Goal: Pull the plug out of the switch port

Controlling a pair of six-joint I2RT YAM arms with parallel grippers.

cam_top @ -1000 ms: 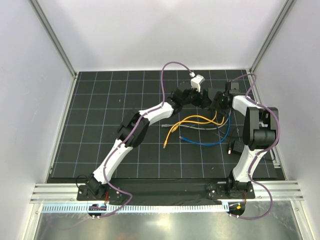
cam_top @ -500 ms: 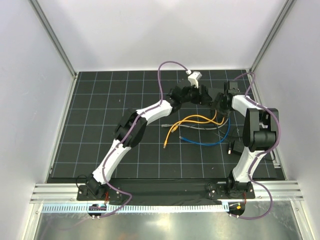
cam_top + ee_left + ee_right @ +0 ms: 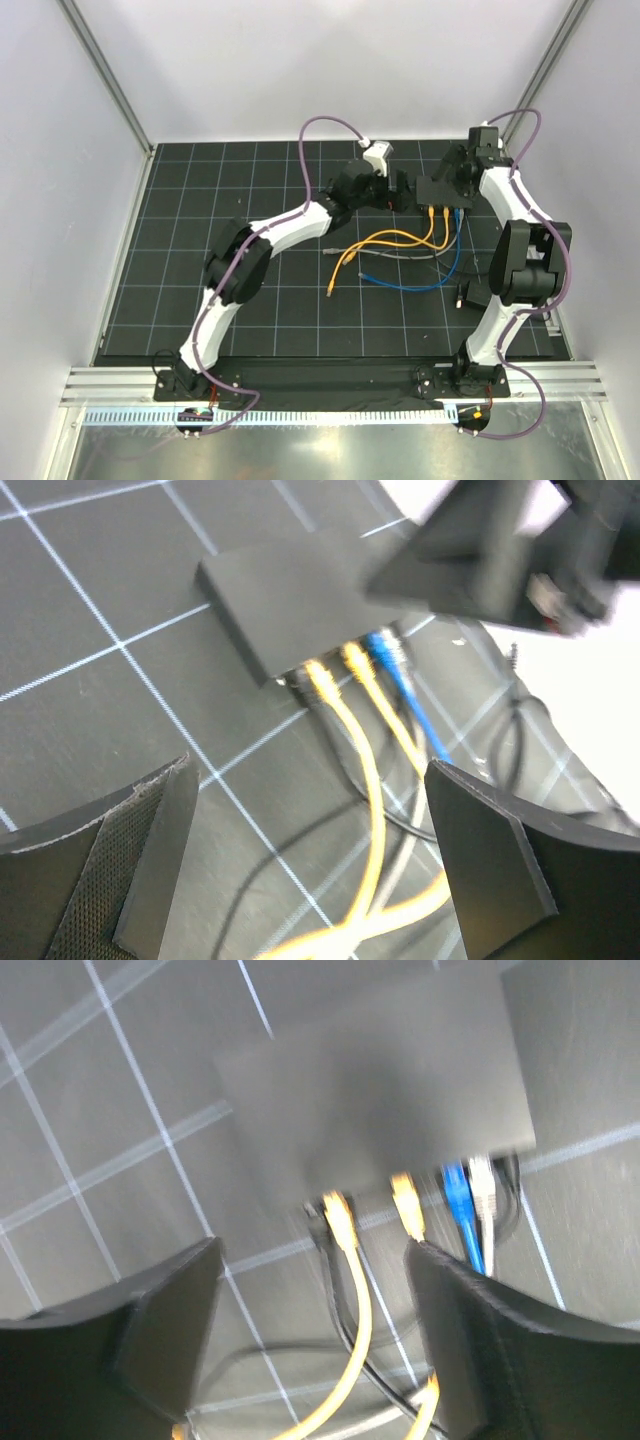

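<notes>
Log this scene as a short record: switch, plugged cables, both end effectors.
Switch: flat matte-black rectangular switch box, lying flat on the black gridded mat
Plugged in: two yellow cables, one blue cable, one pale grey cable, all along one long edge
Left end effector: open, facing the socket edge, holding nothing
Right end effector: open, above the switch, holding nothing
Plug state: all four seated
</notes>
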